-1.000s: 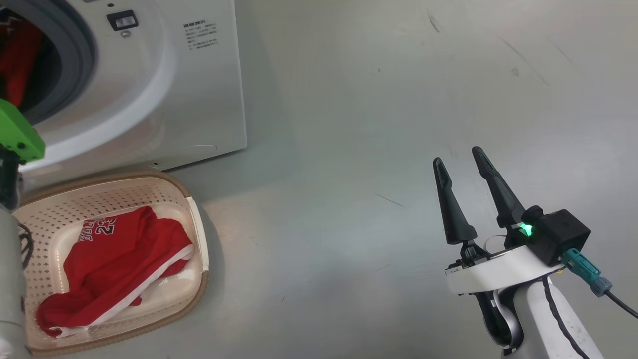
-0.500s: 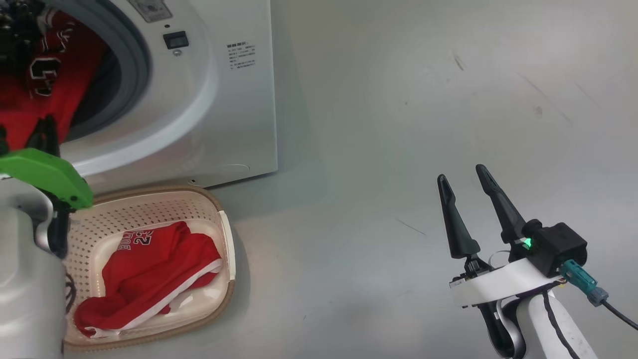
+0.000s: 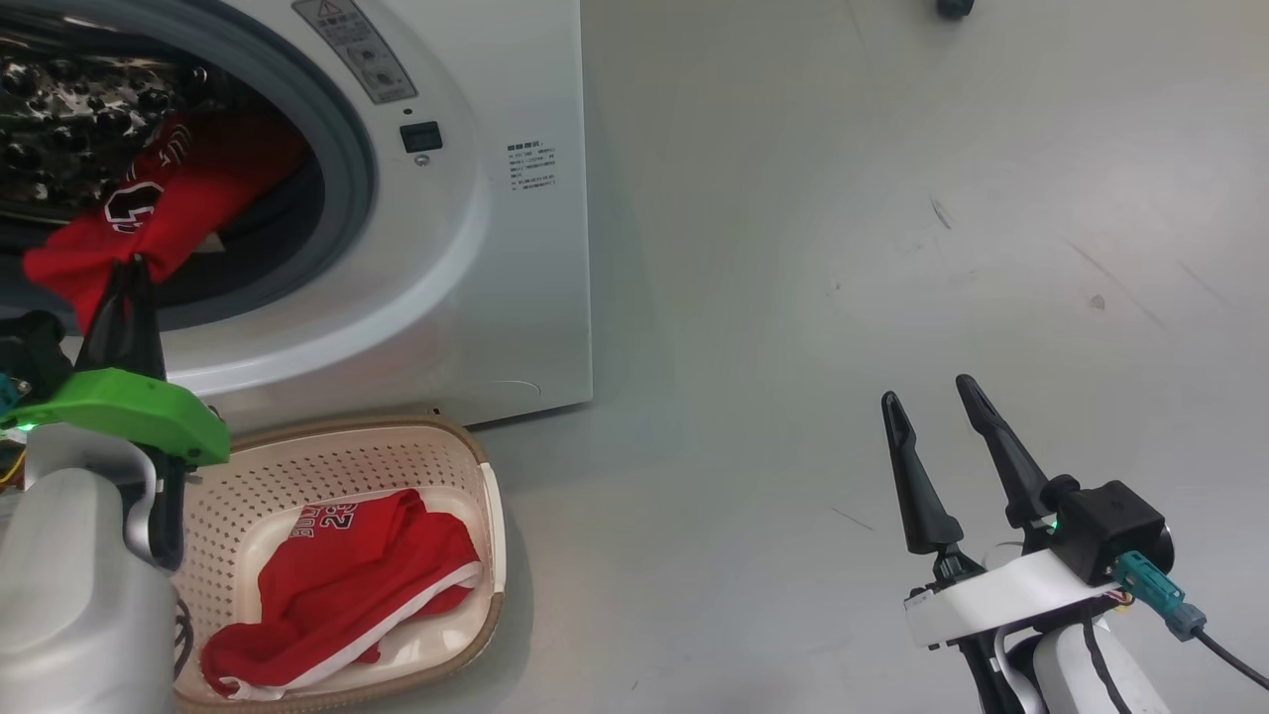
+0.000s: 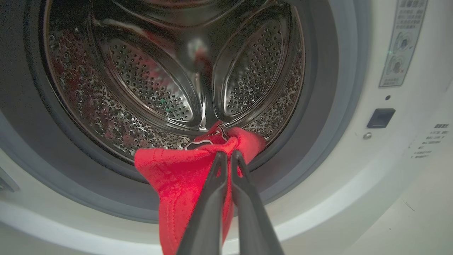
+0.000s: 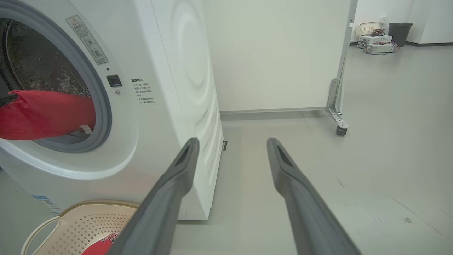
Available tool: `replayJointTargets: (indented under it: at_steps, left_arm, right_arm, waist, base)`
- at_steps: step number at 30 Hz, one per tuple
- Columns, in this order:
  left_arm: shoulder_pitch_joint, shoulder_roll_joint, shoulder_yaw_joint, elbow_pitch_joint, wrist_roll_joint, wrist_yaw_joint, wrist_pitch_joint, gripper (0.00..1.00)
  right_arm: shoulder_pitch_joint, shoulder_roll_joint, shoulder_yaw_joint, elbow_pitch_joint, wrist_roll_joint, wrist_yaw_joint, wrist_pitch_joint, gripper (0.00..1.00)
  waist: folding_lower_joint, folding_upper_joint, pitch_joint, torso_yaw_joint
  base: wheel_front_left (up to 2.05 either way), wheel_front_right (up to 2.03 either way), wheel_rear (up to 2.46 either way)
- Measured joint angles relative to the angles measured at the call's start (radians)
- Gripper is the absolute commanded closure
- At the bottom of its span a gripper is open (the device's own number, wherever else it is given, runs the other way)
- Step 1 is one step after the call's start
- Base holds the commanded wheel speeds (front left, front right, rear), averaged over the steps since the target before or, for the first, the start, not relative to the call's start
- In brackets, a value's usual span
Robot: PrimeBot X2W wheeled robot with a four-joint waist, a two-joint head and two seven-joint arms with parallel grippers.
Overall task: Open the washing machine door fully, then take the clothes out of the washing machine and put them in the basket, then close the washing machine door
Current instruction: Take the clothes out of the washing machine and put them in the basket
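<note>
The left gripper (image 4: pixel 226 153), fingers pressed together, pinches the red jersey (image 4: pixel 170 177) just ahead of it at the washing machine (image 4: pixel 354 163) mouth. It is best to pull straight back (the tail probably drags on the grey gasket (image 4: pixel 336 88)), then lower into the basket (image 3: pixel 327 471) beneath. The right gripper (image 3: pixel 929 390) stands spread.

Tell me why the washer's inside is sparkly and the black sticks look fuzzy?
Left wrist view: light glints off the dimpled steel drum, so it sparkles; the left gripper, shut on the clothes, is close to the camera, so its fingers look soft. Right wrist view: the wide lens makes the washing machine lean. Head view: the basket throws a soft shadow on the floor.
</note>
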Motion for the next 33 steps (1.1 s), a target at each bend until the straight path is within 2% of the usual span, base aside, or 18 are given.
replayJointTargets:
  at_steps: [5, 11, 16, 24, 29, 33]
  left_arm:
    - [0.036, -0.012, -0.002, -0.061, -0.004, 0.0, 0.0, 1.0]
    - [0.085, 0.021, -0.027, -0.195, 0.071, 0.0, 0.0, 1.0]
    - [0.116, 0.026, 0.01, -0.383, 0.087, 0.003, 0.0, 1.0]
    - [0.157, -0.006, 0.07, -0.617, 0.103, 0.025, 0.0, 1.0]
    - [0.213, -0.023, 0.066, -0.657, 0.112, 0.025, -0.005, 1.0]
    - [0.284, -0.028, 0.038, -0.625, 0.112, 0.024, -0.005, 1.0]
  right_arm:
    - [0.011, 0.0, 0.0, 0.005, 0.0, 0.0, 0.0, 0.0]
    - [0.027, 0.0, 0.002, 0.007, 0.0, 0.001, 0.0, 0.0]
    - [0.039, 0.0, 0.002, 0.003, 0.0, 0.001, 0.0, 0.0]
    - [0.045, 0.0, 0.001, -0.001, 0.0, 0.001, 0.0, 0.0]
    - [0.045, -0.001, 0.002, -0.002, -0.006, 0.001, 0.0, 0.0]
    - [0.046, -0.001, 0.005, -0.002, -0.008, 0.002, 0.0, 0.0]
  waist:
    - [0.0, 0.0, -0.031, 0.014]
    - [0.0, 0.0, -0.065, 0.024]
    - [0.0, 0.0, -0.076, 0.03]
    - [0.0, 0.0, -0.08, 0.038]
    - [0.0, 0.0, -0.082, 0.039]
    - [0.0, 0.0, -0.083, 0.036]
  base:
    - [0.0, 0.0, 0.0]
    - [0.0, 0.0, 0.0]
    - [0.0, 0.0, 0.0]
    - [0.0, 0.0, 0.0]
    - [0.0, 0.0, 0.0]
    - [0.0, 0.0, 0.0]
